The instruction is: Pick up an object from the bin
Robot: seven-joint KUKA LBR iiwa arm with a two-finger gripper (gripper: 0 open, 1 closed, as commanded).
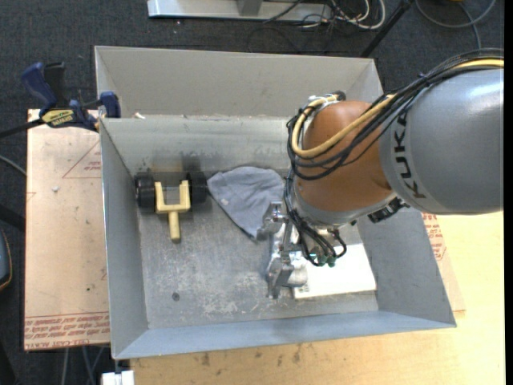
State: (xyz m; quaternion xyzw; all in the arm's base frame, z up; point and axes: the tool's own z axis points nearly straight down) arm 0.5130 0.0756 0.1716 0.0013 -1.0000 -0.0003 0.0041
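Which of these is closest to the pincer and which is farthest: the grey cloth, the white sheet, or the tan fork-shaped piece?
1. White sheet, right beside the pincer, on its right.
2. Grey cloth, up and to its left.
3. Tan fork-shaped piece, far left.

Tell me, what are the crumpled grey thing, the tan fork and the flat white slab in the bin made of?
The crumpled grey thing: fabric, matt; it lies in soft folds. The tan fork: probably moulded plastic, possibly wood; smooth, even colour, rigid edges. Its black roller: likely rubber or plastic, dull dark surface. The flat white slab: card, foam or plastic; thin, straight-edged, can't tell which.
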